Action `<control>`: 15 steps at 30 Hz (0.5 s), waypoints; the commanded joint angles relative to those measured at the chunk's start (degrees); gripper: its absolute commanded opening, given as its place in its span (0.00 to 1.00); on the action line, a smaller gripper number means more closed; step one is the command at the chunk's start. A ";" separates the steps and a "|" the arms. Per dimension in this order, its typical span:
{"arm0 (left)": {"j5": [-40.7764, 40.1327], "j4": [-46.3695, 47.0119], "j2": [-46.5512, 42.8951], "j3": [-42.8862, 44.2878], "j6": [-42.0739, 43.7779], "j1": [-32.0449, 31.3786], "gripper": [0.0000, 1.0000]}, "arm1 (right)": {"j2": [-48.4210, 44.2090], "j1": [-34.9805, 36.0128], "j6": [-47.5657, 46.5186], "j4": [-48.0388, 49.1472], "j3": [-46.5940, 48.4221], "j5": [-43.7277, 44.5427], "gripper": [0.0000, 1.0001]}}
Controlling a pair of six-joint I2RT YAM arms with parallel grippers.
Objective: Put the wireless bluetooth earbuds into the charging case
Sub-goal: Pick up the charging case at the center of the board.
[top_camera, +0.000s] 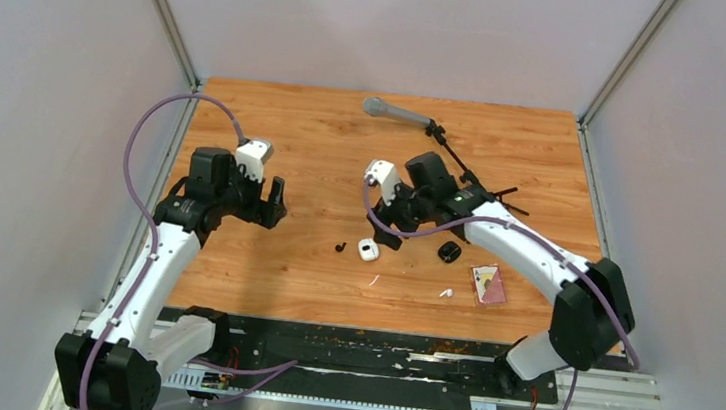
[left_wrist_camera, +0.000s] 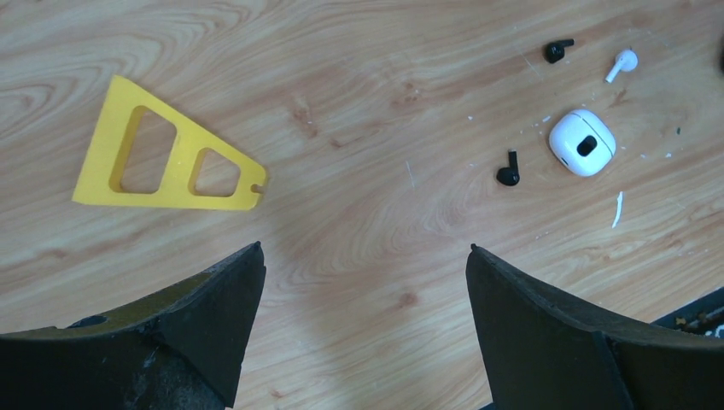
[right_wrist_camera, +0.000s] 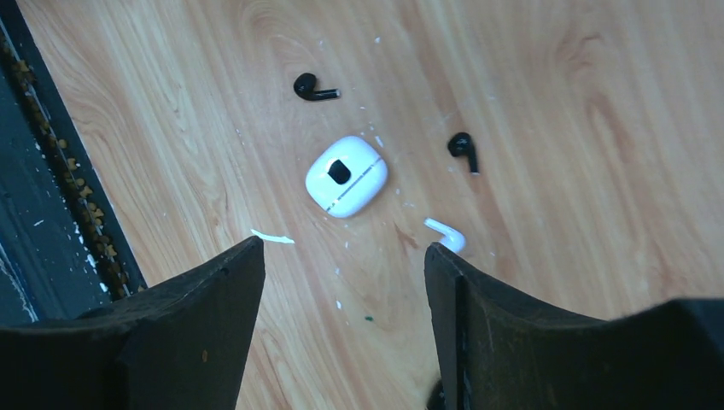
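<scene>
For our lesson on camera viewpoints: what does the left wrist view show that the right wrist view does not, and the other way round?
Only the left wrist view shows the yellow cut-out triangle, lying flat on the wood. The right wrist view shows more of the dark edge strip bordering the tabletop. Both show the white charging case, a first black earbud, a second black earbud, one white earbud and the thin white sliver, all lying apart from one another.
</scene>
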 commanded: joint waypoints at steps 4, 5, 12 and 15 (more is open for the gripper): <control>-1.52 2.00 -3.67 -0.39 -3.84 3.86 0.94 | 11.12 3.04 8.08 1.37 5.74 9.10 0.79; -1.55 2.09 -3.86 -0.39 -3.86 4.07 0.94 | 11.60 3.03 10.22 1.54 5.92 9.49 0.85; -2.44 3.70 -4.04 -1.19 -5.92 4.69 0.94 | 14.43 6.70 19.01 1.54 6.54 16.79 0.74; -2.19 5.54 -3.68 -1.84 -6.69 4.76 0.94 | 16.63 7.71 19.59 1.40 7.04 17.09 0.67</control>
